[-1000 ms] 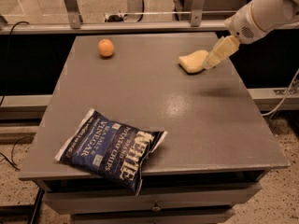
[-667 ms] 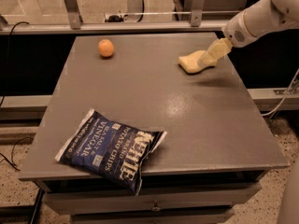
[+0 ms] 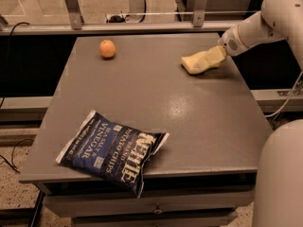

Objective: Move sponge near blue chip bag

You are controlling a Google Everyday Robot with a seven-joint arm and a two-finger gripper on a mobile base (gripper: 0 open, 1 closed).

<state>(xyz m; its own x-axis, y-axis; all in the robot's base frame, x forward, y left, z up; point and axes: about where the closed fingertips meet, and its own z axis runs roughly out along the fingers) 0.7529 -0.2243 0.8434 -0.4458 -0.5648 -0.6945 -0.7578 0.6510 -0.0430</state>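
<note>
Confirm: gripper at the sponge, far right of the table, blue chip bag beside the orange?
No. The camera view shows the blue chip bag at the near left edge, far from the orange. The gripper is at the sponge, far right.

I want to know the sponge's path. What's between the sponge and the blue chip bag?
Only bare table, in the camera view. The gripper is at the sponge, far right.

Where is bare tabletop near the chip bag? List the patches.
Bare table lies right of the blue chip bag, and across the middle between it, the orange and the sponge. Crowded only far right, gripper at the sponge.
</note>
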